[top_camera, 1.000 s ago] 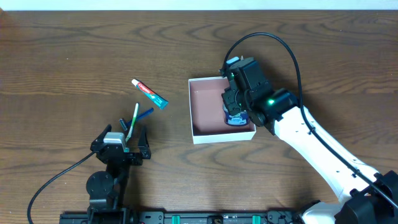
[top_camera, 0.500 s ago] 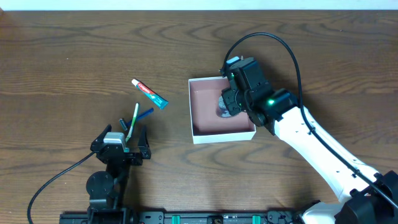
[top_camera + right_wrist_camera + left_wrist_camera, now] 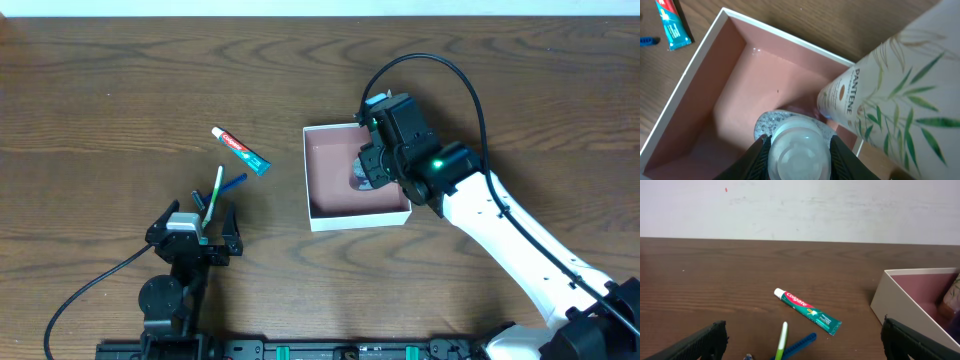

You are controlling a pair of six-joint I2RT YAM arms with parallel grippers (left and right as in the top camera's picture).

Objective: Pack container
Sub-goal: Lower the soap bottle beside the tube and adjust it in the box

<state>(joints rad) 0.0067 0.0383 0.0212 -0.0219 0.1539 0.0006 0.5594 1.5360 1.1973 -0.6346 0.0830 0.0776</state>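
The container (image 3: 335, 180) is a square white box with a pinkish-brown inside, at the table's middle right; it also shows in the right wrist view (image 3: 735, 75) and the left wrist view (image 3: 900, 297). My right gripper (image 3: 368, 168) (image 3: 799, 156) is inside it, shut on a small bottle (image 3: 766, 123) with a grey speckled body and a translucent cap. A Pantene tube (image 3: 880, 85) leans at the box's corner beside the bottle. My left gripper (image 3: 195, 238) (image 3: 802, 347) is open and empty, at the front left.
A green and red toothpaste tube (image 3: 241, 150) (image 3: 807, 312) lies left of the box. A green-white toothbrush (image 3: 213, 194) (image 3: 782, 339) and a blue razor (image 3: 232, 183) (image 3: 802, 342) lie crossed just in front of my left gripper.
My right gripper has stayed almost in place with the bottle. The left arm has not moved.
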